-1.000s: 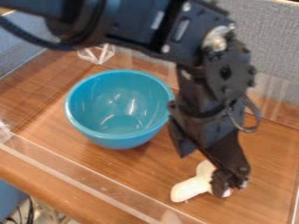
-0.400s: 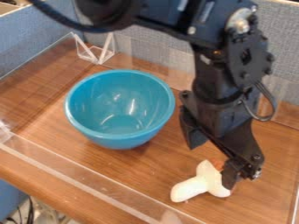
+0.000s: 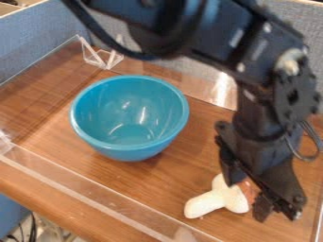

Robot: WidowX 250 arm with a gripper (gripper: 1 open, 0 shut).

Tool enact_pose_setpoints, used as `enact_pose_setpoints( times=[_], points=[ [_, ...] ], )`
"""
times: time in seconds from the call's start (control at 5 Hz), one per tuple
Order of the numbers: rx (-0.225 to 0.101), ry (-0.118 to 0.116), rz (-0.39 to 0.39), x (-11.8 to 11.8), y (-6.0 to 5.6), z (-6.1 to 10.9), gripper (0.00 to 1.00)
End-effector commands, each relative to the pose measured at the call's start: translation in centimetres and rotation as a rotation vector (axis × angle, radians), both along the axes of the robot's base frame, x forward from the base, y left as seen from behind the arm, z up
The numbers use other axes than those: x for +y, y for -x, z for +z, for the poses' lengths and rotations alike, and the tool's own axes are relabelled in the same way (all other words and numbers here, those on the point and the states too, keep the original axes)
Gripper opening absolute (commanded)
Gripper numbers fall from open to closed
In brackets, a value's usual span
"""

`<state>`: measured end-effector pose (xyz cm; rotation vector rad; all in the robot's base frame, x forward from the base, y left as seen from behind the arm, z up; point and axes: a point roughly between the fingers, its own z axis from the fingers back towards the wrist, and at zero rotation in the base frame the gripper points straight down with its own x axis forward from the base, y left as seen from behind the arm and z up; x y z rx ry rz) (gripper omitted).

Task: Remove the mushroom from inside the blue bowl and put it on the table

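The round, deep, glossy turquoise-blue bowl (image 3: 130, 116) is set on the brown wood-grain tabletop (image 3: 51, 104), left of centre. The small toy mushroom with cream stem (image 3: 214, 199) is laid on its side on the tabletop, to the bowl's right and nearer the camera, apart from it. The black robot gripper (image 3: 267, 200) is placed just right of the mushroom, partly over it.

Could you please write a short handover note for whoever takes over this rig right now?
Claw: low over the table, just right of the mushroom; the view does not show whether it is open or shut, and nothing visibly held.
Mushroom: lying on its side on the table, outside and to the right of the blue bowl.
Blue bowl: upright, empty.
Done: mushroom is out of the bowl and on the table.
Left: apparently only clearing the arm away.
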<state>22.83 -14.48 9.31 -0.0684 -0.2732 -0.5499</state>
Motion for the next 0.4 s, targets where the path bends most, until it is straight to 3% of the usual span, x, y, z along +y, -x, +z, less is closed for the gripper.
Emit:
enact_pose_setpoints(
  times=[0.0, 0.2],
  points=[
    [-0.047, 0.021, -0.005, -0.11, -0.47, 1.29, 1.00],
    [-0.067, 0.029, -0.011, -0.33, -0.52, 1.43, 1.00]
  ],
)
